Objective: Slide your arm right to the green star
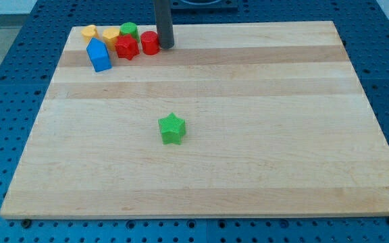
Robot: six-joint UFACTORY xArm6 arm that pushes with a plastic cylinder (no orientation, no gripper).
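Note:
The green star [172, 128] lies alone near the middle of the wooden board [262, 135], slightly left of centre. My tip [165, 46] is at the view's top, touching or just right of a red cylinder [150, 42]. The tip is far above the star in the view and slightly to its left.
A cluster sits at the board's top left: a red star-like block [126, 47], a green cylinder [128, 30], two yellow blocks [89, 32] [111, 34] and a blue house-shaped block [99, 55]. A blue pegboard surface [5, 81] surrounds the board.

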